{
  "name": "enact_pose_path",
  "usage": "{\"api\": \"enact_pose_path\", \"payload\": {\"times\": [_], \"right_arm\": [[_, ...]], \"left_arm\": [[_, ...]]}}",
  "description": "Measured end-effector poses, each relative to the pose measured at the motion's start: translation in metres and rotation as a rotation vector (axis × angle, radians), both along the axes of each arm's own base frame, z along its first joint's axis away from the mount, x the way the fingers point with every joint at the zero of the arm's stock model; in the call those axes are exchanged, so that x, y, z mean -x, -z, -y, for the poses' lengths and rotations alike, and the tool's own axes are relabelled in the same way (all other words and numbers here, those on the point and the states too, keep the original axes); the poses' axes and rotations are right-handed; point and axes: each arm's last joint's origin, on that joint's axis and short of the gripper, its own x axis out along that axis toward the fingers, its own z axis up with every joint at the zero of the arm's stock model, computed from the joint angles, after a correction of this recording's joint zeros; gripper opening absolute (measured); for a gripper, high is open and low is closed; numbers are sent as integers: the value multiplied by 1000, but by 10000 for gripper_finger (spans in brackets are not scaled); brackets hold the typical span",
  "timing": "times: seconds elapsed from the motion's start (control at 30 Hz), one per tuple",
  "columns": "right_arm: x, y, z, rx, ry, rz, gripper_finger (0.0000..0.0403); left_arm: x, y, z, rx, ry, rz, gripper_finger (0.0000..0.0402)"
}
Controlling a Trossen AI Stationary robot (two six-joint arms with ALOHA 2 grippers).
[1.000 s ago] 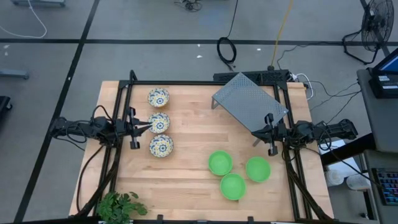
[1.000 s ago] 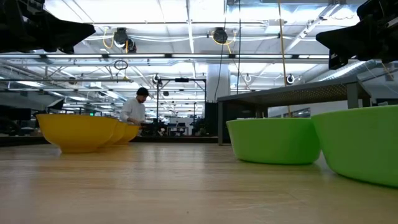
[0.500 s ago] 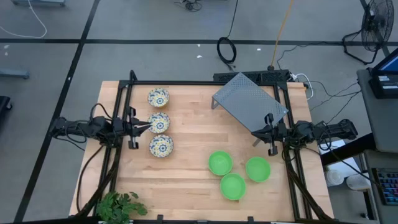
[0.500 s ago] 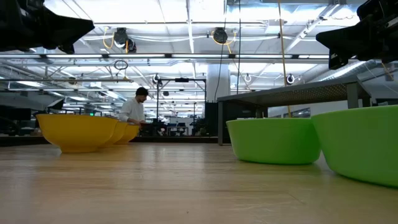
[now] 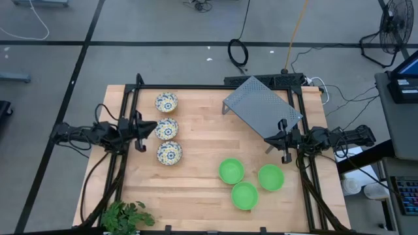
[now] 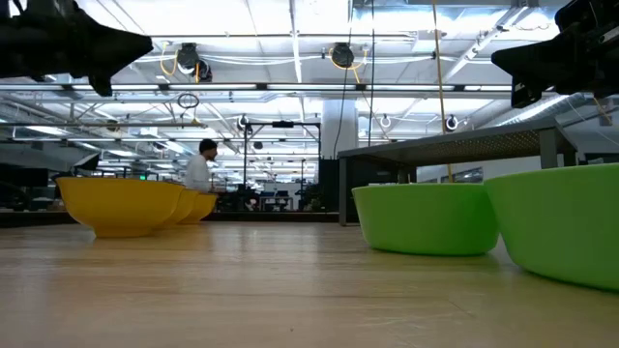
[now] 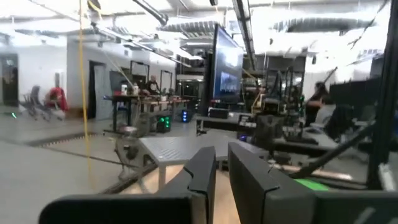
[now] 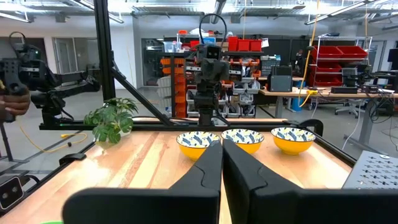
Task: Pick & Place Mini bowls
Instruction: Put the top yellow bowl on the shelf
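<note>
Three floral mini bowls, yellow outside, stand in a row near the table's left edge (image 5: pixel 166 102) (image 5: pixel 167 128) (image 5: pixel 169 153); the right wrist view shows them too (image 8: pixel 243 138). Three plain green mini bowls (image 5: pixel 231 171) (image 5: pixel 270 177) (image 5: pixel 244 195) stand in a cluster near the right near corner. All rest on their bases. My left gripper (image 5: pixel 155 125) hovers slightly open, just left of the middle floral bowl, touching nothing. My right gripper (image 5: pixel 266 138) waits shut at the right edge, beside the rack's near corner.
A grey perforated metal rack (image 5: pixel 262 108) stands slanted on legs at the far right of the table. A potted plant (image 5: pixel 127 215) sits at the near left corner. Bare wood (image 5: pixel 202 143) lies between the two groups of bowls. A person is in the room behind (image 6: pixel 200 166).
My left gripper has shifted slightly toward the table's far edge, staying slightly open. The bowls have not moved. The person in the background has walked a little to the left in the low view.
</note>
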Motion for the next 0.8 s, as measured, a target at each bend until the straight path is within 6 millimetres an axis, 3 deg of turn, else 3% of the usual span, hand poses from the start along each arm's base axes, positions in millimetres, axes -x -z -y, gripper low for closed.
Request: {"api": "enact_pose_path", "payload": {"times": [0.07, 0.17, 0.3, 0.53, 0.63, 0.8], "right_arm": [[0, 0, 0, 0, 0, 0, 0], [0, 0, 0, 0, 0, 0, 0], [0, 0, 0, 0, 0, 0, 0], [0, 0, 0, 0, 0, 0, 0], [0, 0, 0, 0, 0, 0, 0], [0, 0, 0, 0, 0, 0, 0]], "left_arm": [[1, -3, -2, -45, -77, 10, 47], [2, -13, -9, 114, -261, 14, 47], [1, -28, -18, 158, -469, -289, 47], [-22, -89, -37, 237, -516, -567, 48], [-39, -98, -57, 286, -596, -761, 64], [-56, -84, -111, 480, -709, -1030, 130]]}}
